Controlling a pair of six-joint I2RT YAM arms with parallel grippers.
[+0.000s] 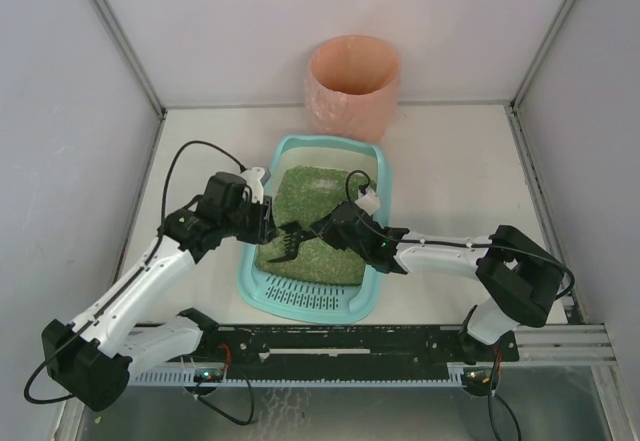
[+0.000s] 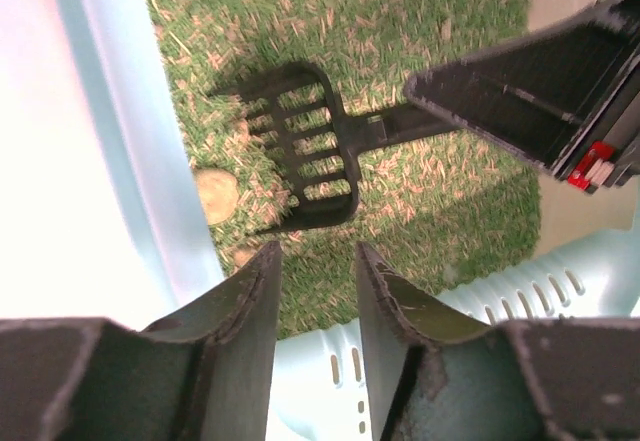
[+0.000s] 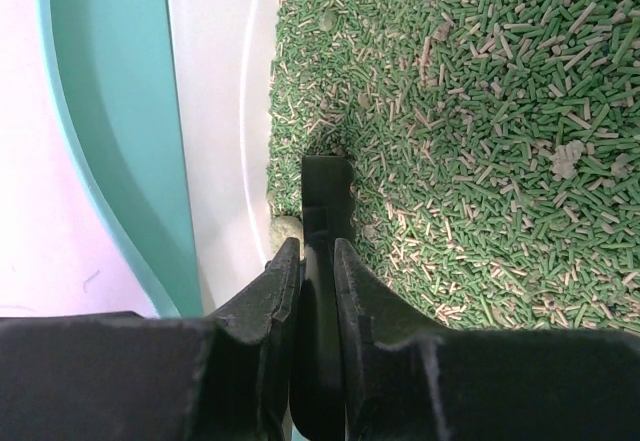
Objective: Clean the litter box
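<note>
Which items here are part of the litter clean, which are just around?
Job: litter box, scoop in the right end effector, pale clump, pink bin (probably for waste).
Around: left end effector, open and empty; black cable.

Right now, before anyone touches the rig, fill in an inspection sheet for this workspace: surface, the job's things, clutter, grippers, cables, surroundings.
Surface: white table, carrying the tray and a bin.
Job's things: teal litter box in the middle, green granules inside, slotted grate at the near end. A pale round lump lies by its wall. The black slotted scoop is over the granules. The round pink-orange bin stands behind the box.
Clutter: nothing seen.
Grippers: right gripper shut on the scoop's handle; left gripper open, empty, facing the scoop's head.
Cables: black cable loops above the left arm.
Surroundings: plain walls on three sides.
</note>
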